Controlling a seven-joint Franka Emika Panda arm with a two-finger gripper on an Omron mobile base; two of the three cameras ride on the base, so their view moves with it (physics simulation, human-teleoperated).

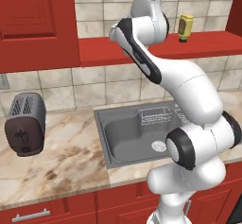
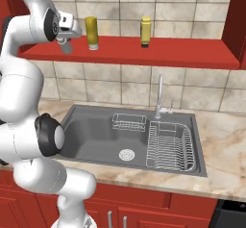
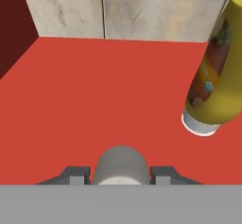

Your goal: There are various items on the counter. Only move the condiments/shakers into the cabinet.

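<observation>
Pincer [image 3: 120,173] clamped around grey shaker [image 3: 120,164], over shelf [image 3: 94,90].

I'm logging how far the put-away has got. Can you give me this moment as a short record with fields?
shelf: red open shelf above the sink
bottles on shelf: mustard bottle and yellow bottle, both upright
gripper: gripper over the shelf, shut on the grey shaker
shaker position: left of the mustard bottle, apart from it
counter: toaster left of the sink
status: shaker not yet released

no readable text, bottle label [image 3: 208,79] blurred
</observation>
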